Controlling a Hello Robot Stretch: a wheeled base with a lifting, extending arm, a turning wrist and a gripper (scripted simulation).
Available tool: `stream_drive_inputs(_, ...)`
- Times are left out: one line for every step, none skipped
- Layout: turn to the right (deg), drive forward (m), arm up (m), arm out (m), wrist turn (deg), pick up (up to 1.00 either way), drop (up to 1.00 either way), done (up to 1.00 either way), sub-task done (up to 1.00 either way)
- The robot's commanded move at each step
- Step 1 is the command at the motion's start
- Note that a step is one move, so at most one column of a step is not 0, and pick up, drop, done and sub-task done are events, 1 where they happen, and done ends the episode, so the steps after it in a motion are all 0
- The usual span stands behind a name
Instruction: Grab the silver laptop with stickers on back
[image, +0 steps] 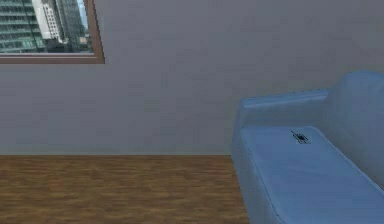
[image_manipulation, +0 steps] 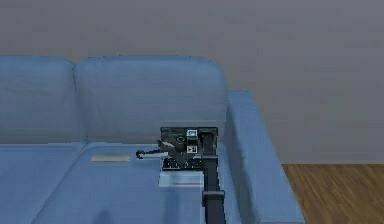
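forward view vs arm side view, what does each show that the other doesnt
Forward view adds: a window with city buildings outside at upper left, and a small dark thing on the seat. Arm side view adds: an open laptop, the arm, the gripper at its far end, and a pale flat thing on the seat left of it. Both share: the blue sofa, the grey wall and the wood floor.

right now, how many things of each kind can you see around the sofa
sofa: 1
window: 1
pale flat thing on the seat: 1
small dark thing on the seat: 1
open laptop on the seat: 1
total: 5
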Motion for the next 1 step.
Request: stream_drive_inputs(0.0, 0.0, 0.0, 0.0, 36.0, 0.0, 0.0, 0.0, 0.0)
